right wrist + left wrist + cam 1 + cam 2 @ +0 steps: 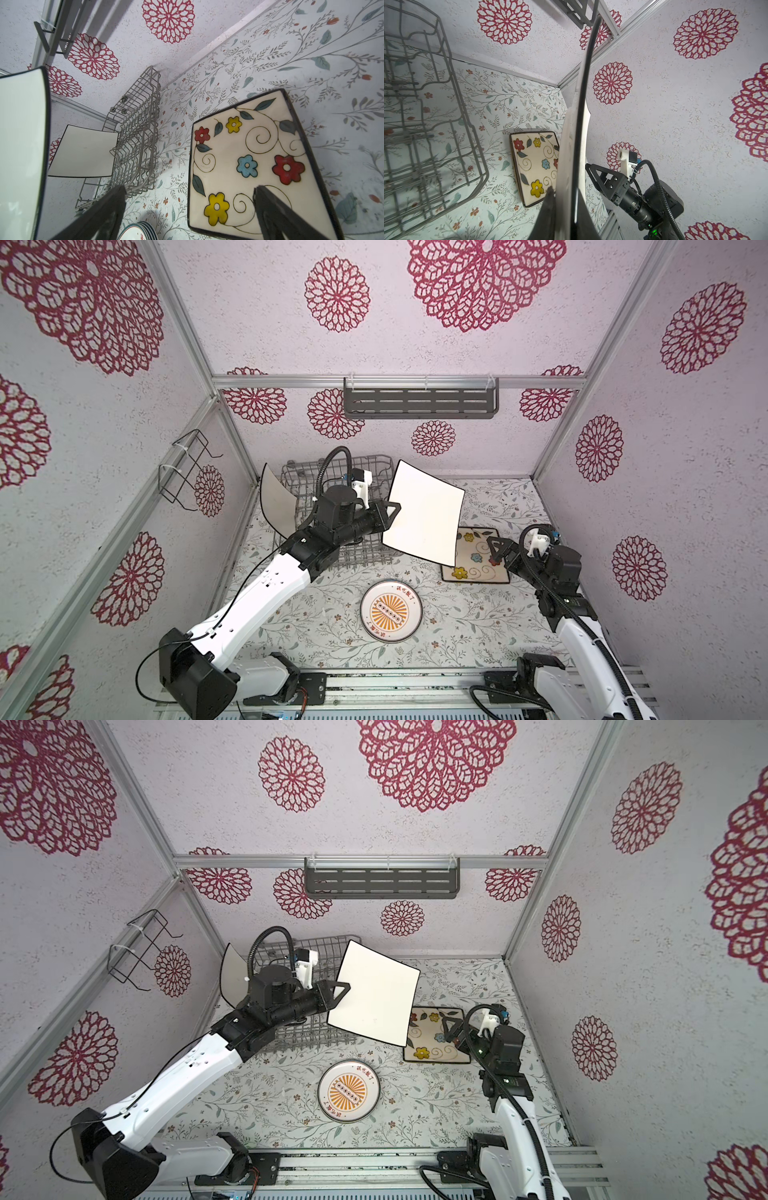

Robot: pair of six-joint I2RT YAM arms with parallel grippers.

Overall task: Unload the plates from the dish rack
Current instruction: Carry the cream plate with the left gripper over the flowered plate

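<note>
A white square plate (276, 499) leans at the dish rack's (297, 479) left end. The left gripper (397, 510) pinches another black-rimmed plate (428, 518) by its edge above the rack's right end. If it slipped, it could strike the flowered plate (473, 570) right of the rack, where the right gripper (495, 551) hovers wide open.

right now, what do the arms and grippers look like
The left arm and right arm have white shells and black joints. The left gripper and right gripper are black with triangular fingers. A ribbed black hose loops to a white camera mount at each wrist.
</note>
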